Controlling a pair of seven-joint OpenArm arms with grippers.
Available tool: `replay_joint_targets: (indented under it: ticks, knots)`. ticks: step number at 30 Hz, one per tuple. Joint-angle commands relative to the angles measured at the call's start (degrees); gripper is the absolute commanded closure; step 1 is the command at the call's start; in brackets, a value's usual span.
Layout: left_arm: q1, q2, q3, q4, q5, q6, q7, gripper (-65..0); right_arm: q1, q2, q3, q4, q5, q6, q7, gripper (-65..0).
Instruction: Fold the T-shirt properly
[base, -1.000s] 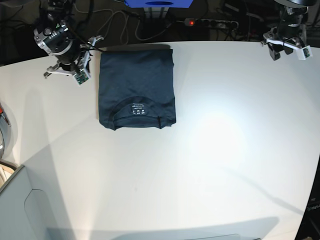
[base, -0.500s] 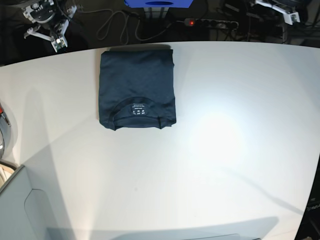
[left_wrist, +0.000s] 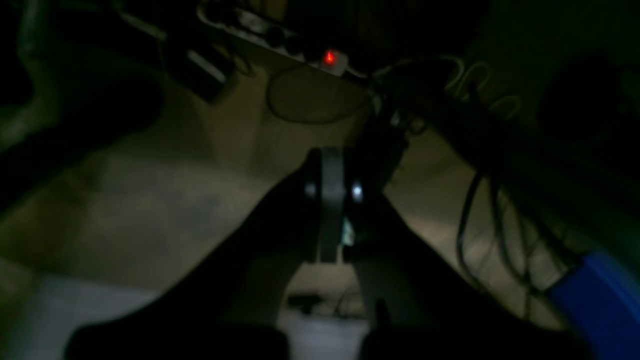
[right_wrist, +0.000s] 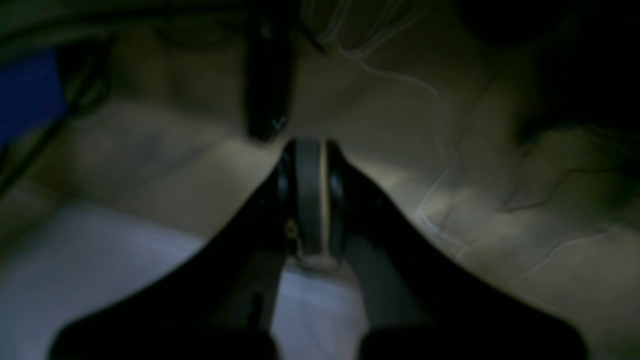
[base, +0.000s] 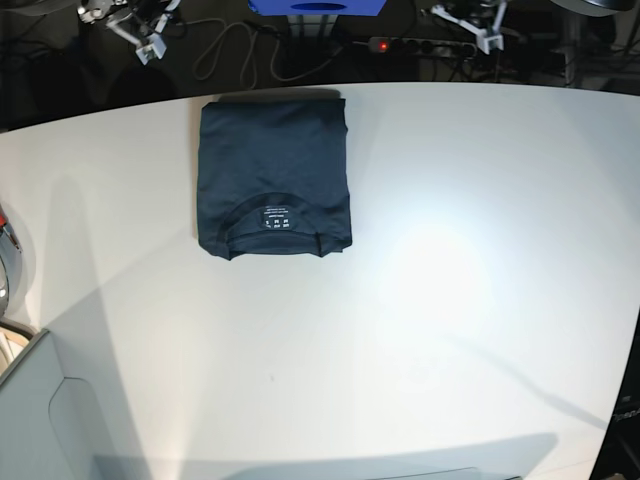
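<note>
1. The right gripper (right_wrist: 320, 150) is shut, its two fingers meeting along a narrow seam in its own wrist view.
2. The left gripper (left_wrist: 327, 157) is shut as well, the fingers side by side and dark in the left wrist view.
3. Neither gripper holds anything between its fingertips.
4. In the base view, the right arm (base: 125, 18) shows only its end, at the top edge towards that view's left.
5. The left arm (base: 478, 22) shows at the top edge right of the middle, likewise only in part.
6. The two arms are well apart; the rest of each lies outside the base view.
</note>
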Motion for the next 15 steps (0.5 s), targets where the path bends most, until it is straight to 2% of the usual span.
replay_joint_targets:
  ticks: [1,7,8,10,11,15]
  knots:
    - [-1.0,-0.4,0.8,-3.7,0.9,0.2,-1.3,0.0,1.0,0.7,-1.2,-4.0,0.2,0.7,2.7,0.0]
    - [-13.6,-3.9,6.0,-33.0,6.7,0.3,-12.6,0.0,8.7,3.5,-7.5,-28.9,0.2,0.7,19.5,0.0]
    - [-15.7,-4.4,6.7,-37.6,6.5,0.3,-14.8,0.0,9.4,3.7,-9.0,-31.4,0.2,-1.0,22.1,0.0]
    - [-18.9,-5.8,8.2,-44.7,6.7,0.3,-18.2,0.0,9.9,3.7,-10.9,-34.0,0.2,-8.3,26.4,0.0]
    - [-19.9,-6.2,9.4,-46.4,6.7,0.3,-19.8,0.0,9.9,3.6,-11.3,-34.7,0.2,-13.0,28.2,0.0]
    - [-20.6,-6.5,14.6,-46.5,6.6,0.8,-21.8,0.0,10.7,1.7,-12.7,-37.2,0.2,-31.2,31.2,0.0]
